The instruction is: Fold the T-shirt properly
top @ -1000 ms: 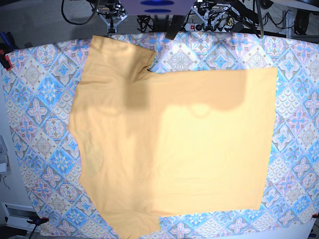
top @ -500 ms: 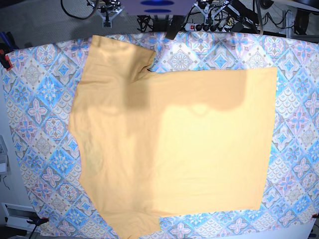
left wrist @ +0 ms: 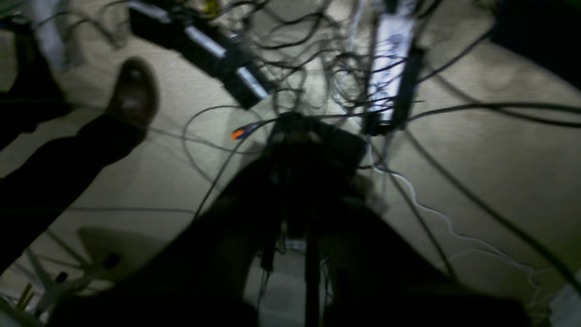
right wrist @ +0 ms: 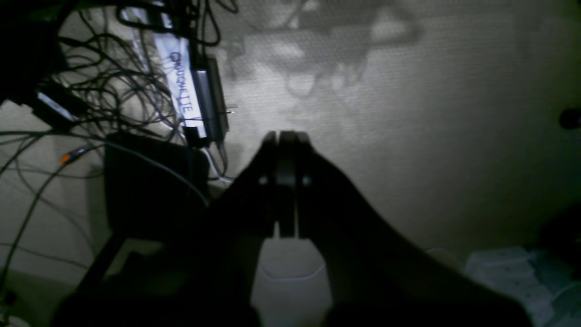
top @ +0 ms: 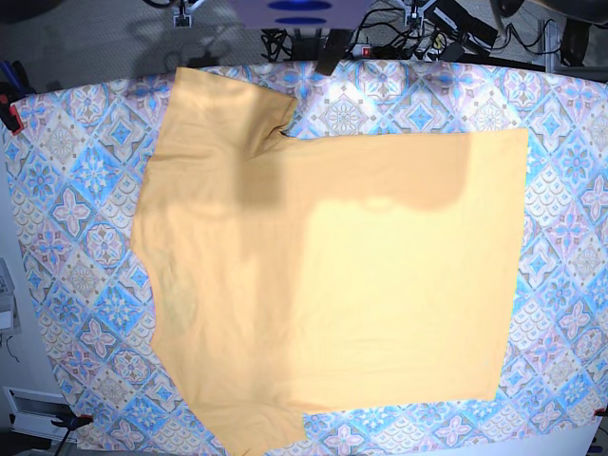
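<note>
The T-shirt (top: 323, 275) lies flat on the tablecloth, plain yellow-orange, no lettering showing. Its right part forms a straight-edged rectangle with a brighter area outside the robot's shadow. One sleeve (top: 228, 104) points to the far left corner and another (top: 252, 427) reaches the near edge. Neither gripper is over the cloth. In the right wrist view my right gripper (right wrist: 281, 134) hangs above the floor, fingers pressed together with nothing between them. My left gripper (left wrist: 295, 129) is a dark blurred shape over floor cables, its fingers together and empty.
The blue-and-pink tiled tablecloth (top: 66, 190) covers the table, held by red clamps (top: 11, 119) at the left edge. Behind the table the floor carries tangled cables, a power strip (right wrist: 181, 91) and a black box (left wrist: 317, 141). A person's shoe (left wrist: 134, 93) stands nearby.
The arm parts at the top edge of the base view have drawn back almost out of sight. The T-shirt has not moved.
</note>
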Robot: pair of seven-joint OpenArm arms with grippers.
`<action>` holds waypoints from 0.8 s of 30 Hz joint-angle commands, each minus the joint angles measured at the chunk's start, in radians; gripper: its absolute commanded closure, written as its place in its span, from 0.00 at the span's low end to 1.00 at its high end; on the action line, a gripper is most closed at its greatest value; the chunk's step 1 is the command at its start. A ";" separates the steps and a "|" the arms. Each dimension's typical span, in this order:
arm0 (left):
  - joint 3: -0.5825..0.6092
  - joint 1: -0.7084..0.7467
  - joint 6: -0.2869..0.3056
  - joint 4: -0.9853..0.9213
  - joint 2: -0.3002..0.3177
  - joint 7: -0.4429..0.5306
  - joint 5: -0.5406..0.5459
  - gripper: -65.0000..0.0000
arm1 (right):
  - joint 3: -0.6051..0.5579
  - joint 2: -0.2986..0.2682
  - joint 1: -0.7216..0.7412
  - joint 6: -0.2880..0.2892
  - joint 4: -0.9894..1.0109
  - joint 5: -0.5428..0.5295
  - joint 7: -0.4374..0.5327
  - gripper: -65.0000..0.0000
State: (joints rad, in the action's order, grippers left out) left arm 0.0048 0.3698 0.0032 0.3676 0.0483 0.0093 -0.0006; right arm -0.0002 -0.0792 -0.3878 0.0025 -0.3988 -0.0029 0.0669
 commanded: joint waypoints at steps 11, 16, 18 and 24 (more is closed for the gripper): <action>0.001 0.143 -0.001 0.098 0.045 0.122 -0.005 1.00 | -0.001 -0.057 -0.084 -0.002 -0.012 0.002 0.096 1.00; 0.001 0.153 -0.002 0.098 0.051 0.165 -0.005 1.00 | -0.001 -0.063 -0.116 -0.002 -0.012 0.002 0.192 1.00; 0.001 0.169 -0.002 0.101 0.058 0.185 0.001 1.00 | -0.001 -0.064 -0.130 -0.002 -0.012 0.002 0.228 1.00; 0.001 0.200 -0.004 0.101 0.058 0.311 -0.003 1.00 | -0.001 -0.081 -0.159 -0.002 -0.022 0.004 0.330 1.00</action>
State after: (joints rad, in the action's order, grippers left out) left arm 0.0048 0.5526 0.0032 0.4702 0.1024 0.3103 -0.0006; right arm -0.0021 -0.1509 -0.5327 0.0029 -0.4171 0.0013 0.3786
